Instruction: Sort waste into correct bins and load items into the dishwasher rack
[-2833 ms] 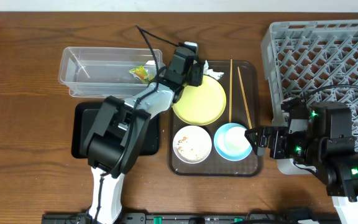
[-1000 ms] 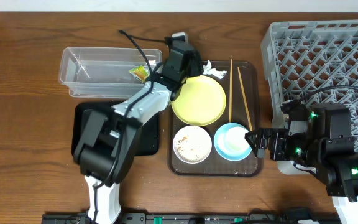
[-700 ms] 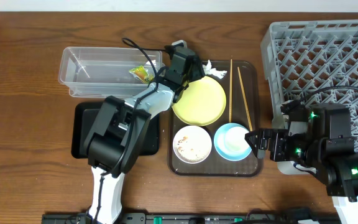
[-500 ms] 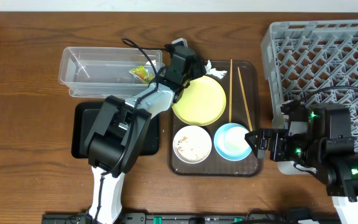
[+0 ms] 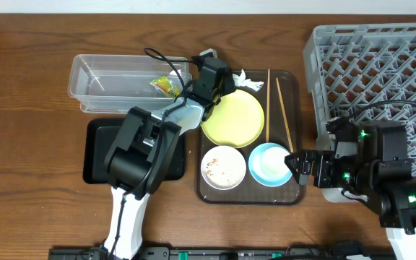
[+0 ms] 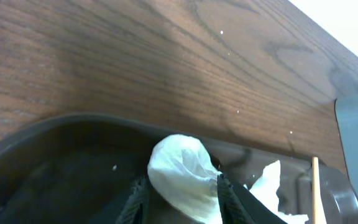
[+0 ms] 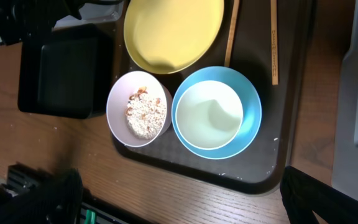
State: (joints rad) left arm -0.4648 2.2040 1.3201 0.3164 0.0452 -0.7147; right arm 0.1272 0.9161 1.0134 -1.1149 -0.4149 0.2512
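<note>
Left gripper fingers closing on crumpled white paper scrap, scrap bulging above the fingertips, lower part hidden between them, right gripper fingers spread wide, light-blue bowl just ahead, sauce packet print too small to read.
</note>
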